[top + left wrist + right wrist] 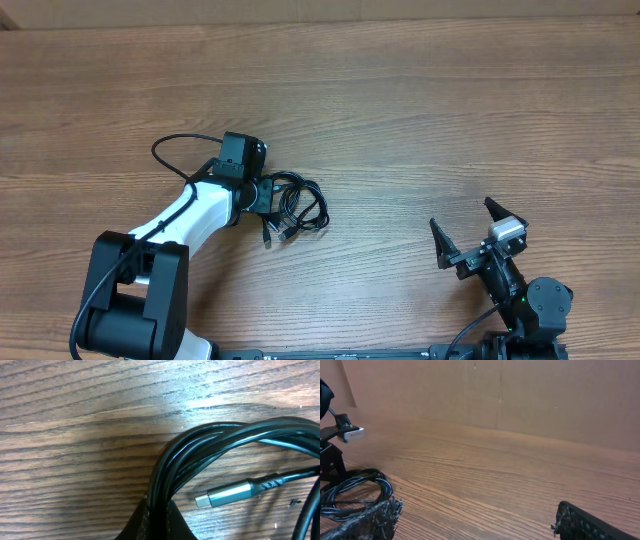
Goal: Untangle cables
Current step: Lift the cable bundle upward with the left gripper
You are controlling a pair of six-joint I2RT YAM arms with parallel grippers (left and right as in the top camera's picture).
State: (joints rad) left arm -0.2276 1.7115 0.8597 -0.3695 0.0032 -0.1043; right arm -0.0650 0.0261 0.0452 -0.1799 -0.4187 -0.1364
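Note:
The cables (297, 208) lie as one looped black bundle on the wooden table, left of centre. My left gripper (268, 193) is shut on the left side of that bundle. In the left wrist view the black strands (210, 442) run down between the finger pads (159, 519), and a silver-tipped plug (227, 495) lies on the wood beside them. My right gripper (468, 232) is open and empty at the front right, well apart from the bundle. In the right wrist view the bundle (355, 491) shows at the far left, behind my left finger.
The left arm's own thicker black wire (172, 152) loops over the table behind its wrist. A brown cardboard wall (520, 395) stands along the far edge of the table (420, 100).

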